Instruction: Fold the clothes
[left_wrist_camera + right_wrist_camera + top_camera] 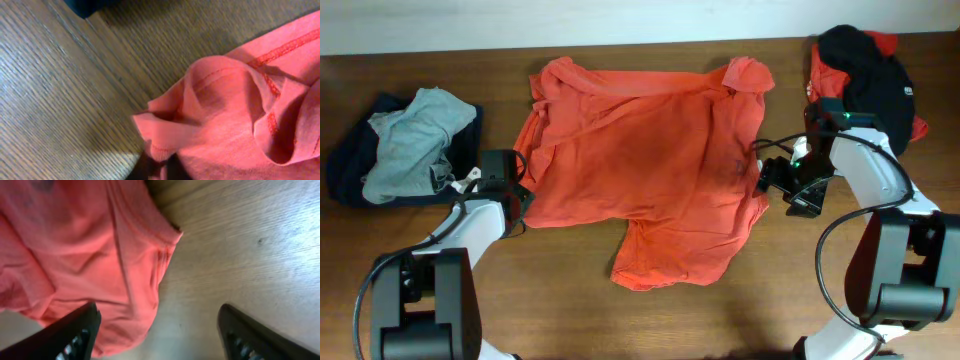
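Orange-red T-shirt [650,170] lies spread across the bench [570,310], my left claw [518,197] clamped on its left edge, my right claw [157,322] apart astride the right edge (nothing gripped yet), so I judge it must close before the first fold.

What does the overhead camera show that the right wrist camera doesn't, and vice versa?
Only overhead: the whole orange T-shirt, the left arm and right arm, a grey-green and navy pile at left, a black and red pile at far right. Only the right wrist: its end effector, two dark fingers plainly wide apart. Both: the shirt's edge on the wooden table.
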Motion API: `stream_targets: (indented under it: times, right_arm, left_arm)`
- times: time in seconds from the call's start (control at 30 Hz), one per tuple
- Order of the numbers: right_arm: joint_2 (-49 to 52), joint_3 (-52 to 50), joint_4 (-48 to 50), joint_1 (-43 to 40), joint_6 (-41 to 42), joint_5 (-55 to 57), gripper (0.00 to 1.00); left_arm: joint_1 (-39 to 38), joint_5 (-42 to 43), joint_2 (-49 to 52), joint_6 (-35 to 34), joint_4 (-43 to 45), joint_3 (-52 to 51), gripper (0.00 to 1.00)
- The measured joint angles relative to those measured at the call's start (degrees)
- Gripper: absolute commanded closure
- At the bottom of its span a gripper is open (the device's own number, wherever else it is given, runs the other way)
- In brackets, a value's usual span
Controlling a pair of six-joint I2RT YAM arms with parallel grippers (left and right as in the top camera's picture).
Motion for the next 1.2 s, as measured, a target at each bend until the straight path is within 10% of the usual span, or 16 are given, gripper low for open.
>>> stream_targets:
  times: [1.0, 1.13, 1.2]
  right_arm:
    - [-1.09, -16.65, 13.64, 5.40, 1.95, -7.67, 0.29]
    - [-2.27, -17.90, 17.99, 7.67, 3.26, -8.17, 0.48]
    - [-2.32, -18.12, 19.61, 8.41, 4.13, -7.58, 0.87]
  left_arm:
    - [0.37, 3.39, 0.04, 3.19, 1.25, 0.00, 0.99]
    - [0.37, 3.78, 0.04, 3.21, 1.42, 0.00, 0.99]
    - [0.37, 3.80, 0.04, 3.21, 1.40, 0.00, 0.99]
